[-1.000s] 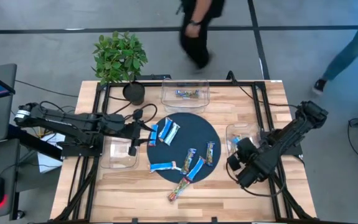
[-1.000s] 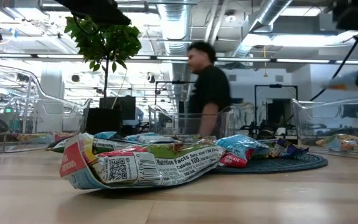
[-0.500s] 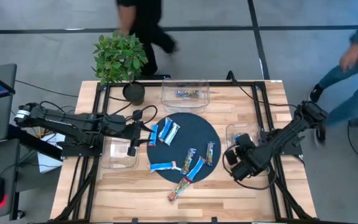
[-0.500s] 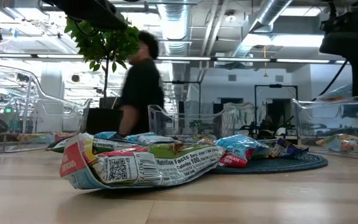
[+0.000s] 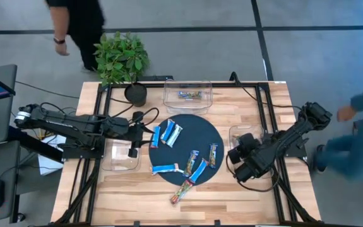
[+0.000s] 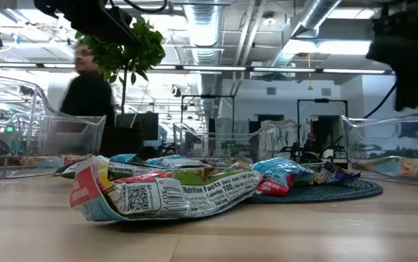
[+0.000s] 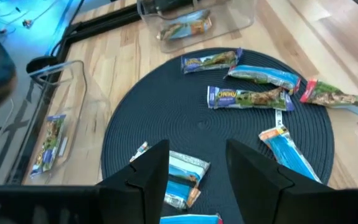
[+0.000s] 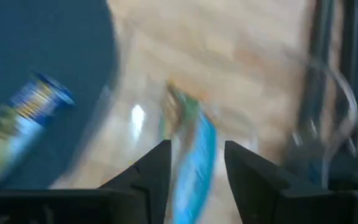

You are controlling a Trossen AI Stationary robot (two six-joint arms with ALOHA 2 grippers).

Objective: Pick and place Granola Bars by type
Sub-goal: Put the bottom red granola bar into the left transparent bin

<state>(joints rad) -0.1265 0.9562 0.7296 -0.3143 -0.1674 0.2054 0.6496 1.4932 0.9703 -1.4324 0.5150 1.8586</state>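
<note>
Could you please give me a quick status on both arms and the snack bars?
Right pincer open above the right bin, blue bar below it. Left pincer open, empty, at the mat edge. Seven bars on the mat, one on the wood. Nothing blocking.

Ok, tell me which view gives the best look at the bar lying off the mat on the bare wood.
The low view: the multicoloured bar lies nearest that camera, crumpled, its printed label readable. The high view shows the same bar small, just off the dark round mat. The left wrist view shows it at the mat's edge. The right wrist view does not show it.
</note>
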